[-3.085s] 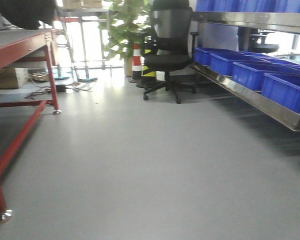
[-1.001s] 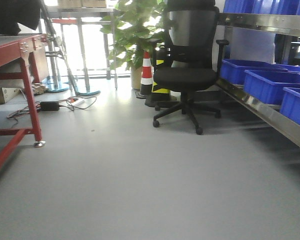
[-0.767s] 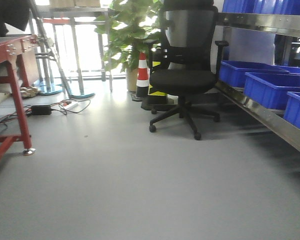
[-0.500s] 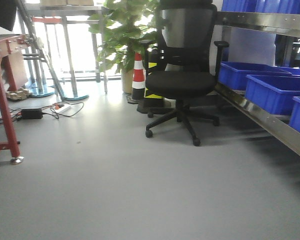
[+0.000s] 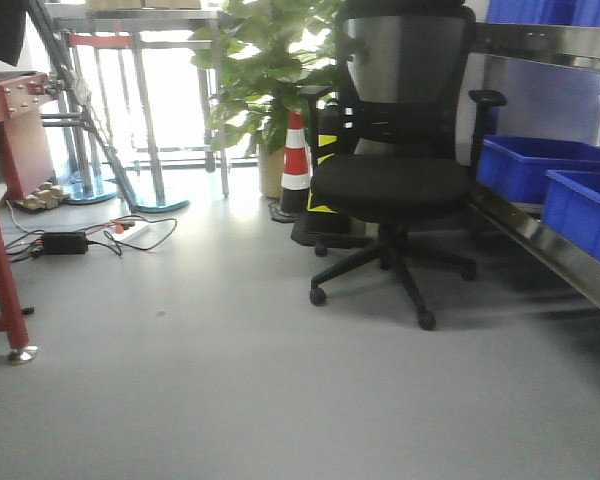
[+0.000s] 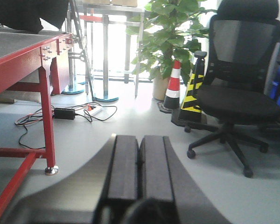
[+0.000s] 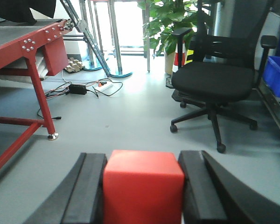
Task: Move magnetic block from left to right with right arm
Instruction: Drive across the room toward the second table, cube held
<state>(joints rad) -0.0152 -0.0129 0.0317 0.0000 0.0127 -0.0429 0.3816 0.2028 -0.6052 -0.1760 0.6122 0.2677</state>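
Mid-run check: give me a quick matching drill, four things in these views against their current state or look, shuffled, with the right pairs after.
Things:
1. block
2. left hand
3. chair
4. cone

States:
A. shut, nothing held
B. striped red and white
C. clamped in the right hand
D. black, on wheels

Pairs: 1-C, 2-A, 3-D, 4-B

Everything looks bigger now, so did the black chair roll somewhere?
No. The black chair still sits just right of the striped cone; both grew together, so the view moved closer, not the chair.
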